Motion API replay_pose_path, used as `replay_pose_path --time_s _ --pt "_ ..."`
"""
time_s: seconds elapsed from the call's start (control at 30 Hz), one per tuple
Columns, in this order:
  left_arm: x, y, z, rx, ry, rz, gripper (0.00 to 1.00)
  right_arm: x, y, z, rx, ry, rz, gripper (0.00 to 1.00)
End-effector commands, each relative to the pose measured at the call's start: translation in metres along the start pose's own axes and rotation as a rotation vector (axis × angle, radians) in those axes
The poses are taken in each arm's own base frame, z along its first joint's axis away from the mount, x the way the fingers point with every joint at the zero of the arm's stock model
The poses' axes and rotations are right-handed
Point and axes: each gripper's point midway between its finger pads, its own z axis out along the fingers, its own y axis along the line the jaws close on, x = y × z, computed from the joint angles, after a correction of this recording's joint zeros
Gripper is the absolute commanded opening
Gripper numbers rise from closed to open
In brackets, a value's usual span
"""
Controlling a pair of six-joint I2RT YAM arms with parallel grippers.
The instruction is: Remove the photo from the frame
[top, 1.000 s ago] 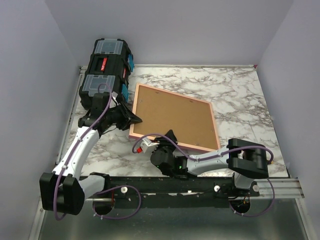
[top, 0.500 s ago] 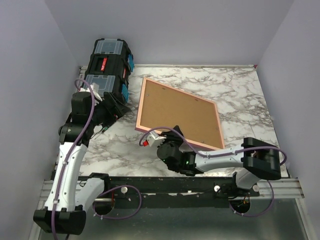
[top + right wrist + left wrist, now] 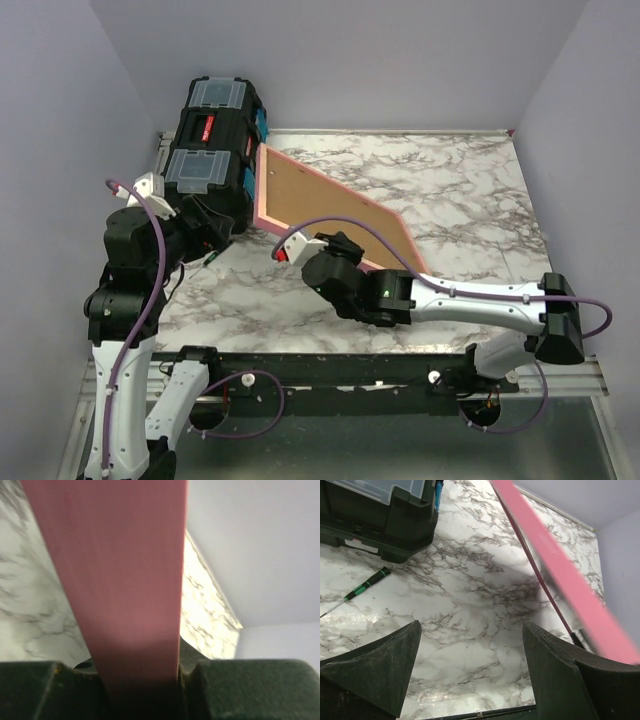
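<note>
The pink frame (image 3: 330, 205) is lifted off the marble table (image 3: 470, 190) and tilted, its cork-brown back facing up. My right gripper (image 3: 338, 252) is shut on its near edge. In the right wrist view the pink edge (image 3: 115, 580) runs straight up from between the jaws of the right gripper (image 3: 142, 669). My left gripper (image 3: 212, 226) hangs open to the left of the frame, apart from it. In the left wrist view the left gripper (image 3: 470, 630) holds nothing, and the frame's pink edge (image 3: 560, 575) crosses to its right. The photo is hidden.
A black toolbox (image 3: 212, 140) with clear lid compartments stands at the back left, close to the frame's far corner. A green-handled screwdriver (image 3: 367, 585) lies on the table just in front of the toolbox (image 3: 380, 515). Walls close in the table on three sides.
My left gripper has opened and drawn back to the left, away from the frame's left corner. My right arm has raised the frame from flat to steeply tilted and moved almost straight up.
</note>
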Motion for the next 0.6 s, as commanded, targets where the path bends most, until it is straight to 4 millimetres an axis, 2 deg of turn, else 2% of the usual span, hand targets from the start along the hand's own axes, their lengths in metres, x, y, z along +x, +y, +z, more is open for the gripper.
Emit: replay_pose_path --time_s 0.0,0.23,0.33,0.43,0.57 --pt "-0.002 0.015 -0.004 -0.072 -0.024 0.025 0.84 -0.060 -0.044 -0.036 -0.156 -0.149 0.315 0.01" --pt "-0.002 0.016 -0.004 -0.075 -0.033 0.015 0.84 -0.106 -0.060 -0.063 -0.322 -0.226 0.511 0.01" --pt "-0.003 0.014 -0.007 -0.072 -0.036 0.015 0.85 -0.115 -0.073 -0.073 -0.349 -0.235 0.596 0.01" --pt "-0.004 0.012 -0.009 -0.063 -0.040 0.013 0.85 -0.111 -0.090 -0.072 -0.388 -0.233 0.727 0.01" --pt "-0.002 0.009 -0.011 -0.045 -0.038 0.003 0.85 -0.082 -0.114 -0.043 -0.495 -0.218 0.949 0.01"
